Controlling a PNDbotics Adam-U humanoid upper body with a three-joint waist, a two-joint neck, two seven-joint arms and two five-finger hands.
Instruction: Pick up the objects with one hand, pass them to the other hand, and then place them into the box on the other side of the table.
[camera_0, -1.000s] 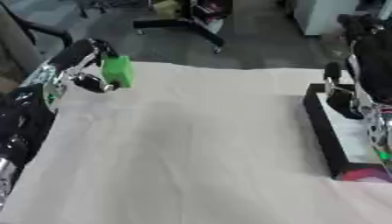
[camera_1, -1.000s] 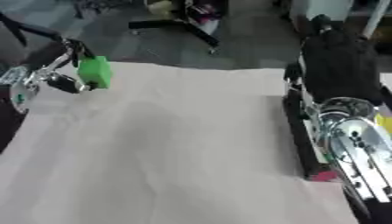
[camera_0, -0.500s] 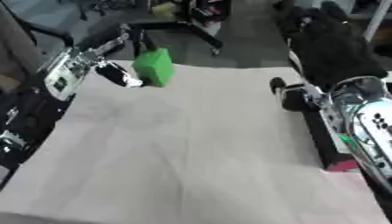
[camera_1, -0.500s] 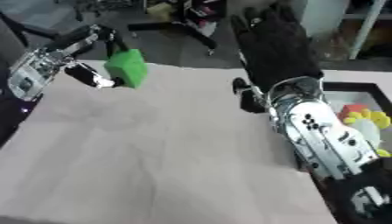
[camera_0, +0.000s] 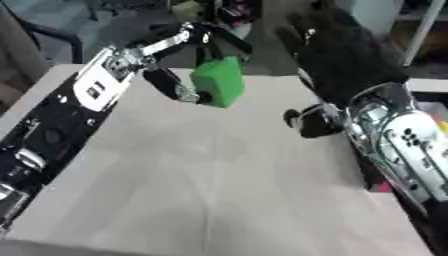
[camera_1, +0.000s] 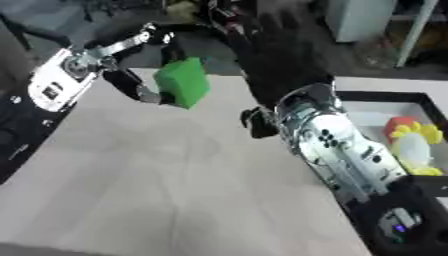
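A green block (camera_0: 217, 85) hangs in the air above the far part of the white table (camera_0: 210, 195). My left hand (camera_0: 179, 40) is shut on it, with fingers over its top and the thumb under its near side. My right hand (camera_1: 276, 65), black and blurred, is raised just to the right of the block with its fingers stretched out and its thumb (camera_1: 258, 122) low. It holds nothing, and a small gap separates it from the block. The black box (camera_1: 385, 97) stands at the table's right edge.
Inside the box lies a red and yellow toy (camera_1: 411, 142). My silver right forearm (camera_0: 394, 135) slants across the table's right side. Beyond the far edge are a dark floor and blurred furniture.
My left arm has carried the green block right, toward the table's middle. My right arm has left the box and swung left to meet it. The view has shifted too.
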